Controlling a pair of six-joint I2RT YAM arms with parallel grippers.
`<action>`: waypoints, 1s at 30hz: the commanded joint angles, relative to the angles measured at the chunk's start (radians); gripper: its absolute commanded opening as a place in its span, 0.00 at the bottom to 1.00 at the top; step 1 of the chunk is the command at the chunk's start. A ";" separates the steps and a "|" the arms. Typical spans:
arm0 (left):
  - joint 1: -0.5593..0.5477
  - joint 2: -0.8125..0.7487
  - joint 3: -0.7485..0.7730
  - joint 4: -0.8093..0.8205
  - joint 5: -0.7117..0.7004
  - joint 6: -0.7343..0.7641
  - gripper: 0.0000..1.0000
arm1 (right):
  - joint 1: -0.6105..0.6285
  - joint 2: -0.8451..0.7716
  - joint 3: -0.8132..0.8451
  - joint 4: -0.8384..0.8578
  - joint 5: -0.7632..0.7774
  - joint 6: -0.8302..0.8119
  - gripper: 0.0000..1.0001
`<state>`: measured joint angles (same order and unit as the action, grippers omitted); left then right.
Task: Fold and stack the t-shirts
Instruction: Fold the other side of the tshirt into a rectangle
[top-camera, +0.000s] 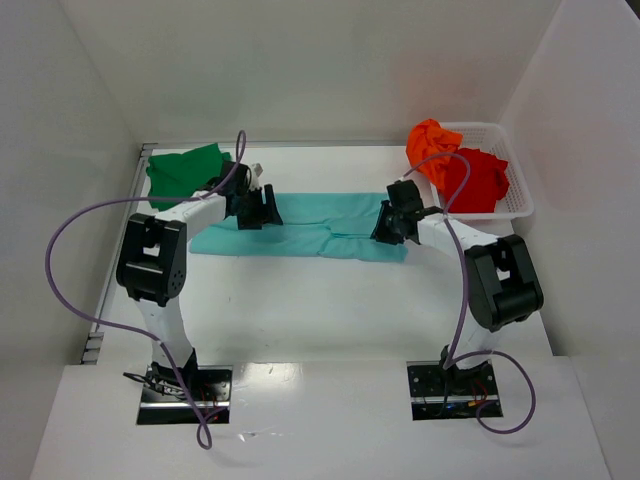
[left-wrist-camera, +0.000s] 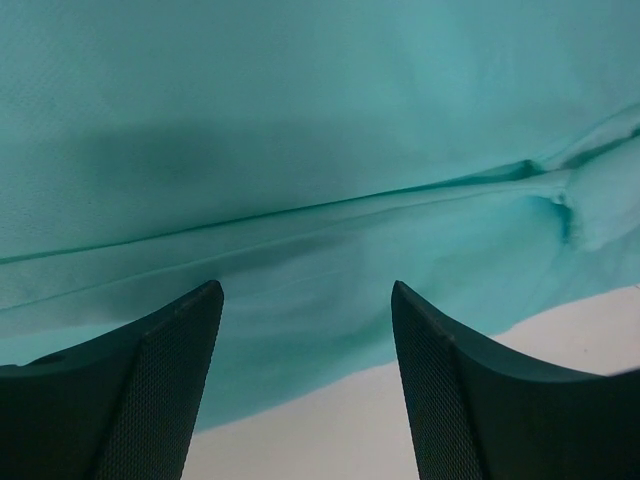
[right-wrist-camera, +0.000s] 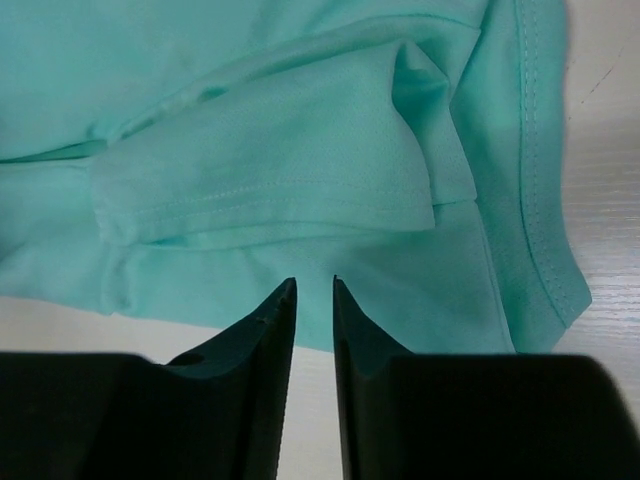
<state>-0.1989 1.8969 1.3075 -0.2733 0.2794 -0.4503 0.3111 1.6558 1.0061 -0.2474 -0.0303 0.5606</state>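
T-shirts, four of them, and I judged we were early on. The teal t-shirt lay mid-table, folded into a long strip, its crosswise folds not yet made. The dark green t-shirt sat at the far left corner. The orange t-shirt and red t-shirt lay bunched in the basket. I saw no stack. My left gripper hung wide open over the strip's left part, empty. My right gripper, jaws barely parted and holding nothing, hovered at its right end.
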 joint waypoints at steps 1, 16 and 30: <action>0.001 0.053 0.013 -0.003 -0.034 0.013 0.76 | 0.011 0.041 -0.017 0.008 0.015 -0.001 0.28; -0.008 0.125 0.033 -0.064 -0.141 0.004 0.77 | 0.011 0.137 0.048 0.037 0.047 -0.001 0.32; -0.017 0.153 0.033 -0.082 -0.132 0.004 0.77 | 0.011 0.182 0.108 0.046 0.085 0.038 0.45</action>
<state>-0.2123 1.9858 1.3457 -0.3119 0.1806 -0.4515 0.3149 1.8294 1.0866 -0.2234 0.0082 0.5865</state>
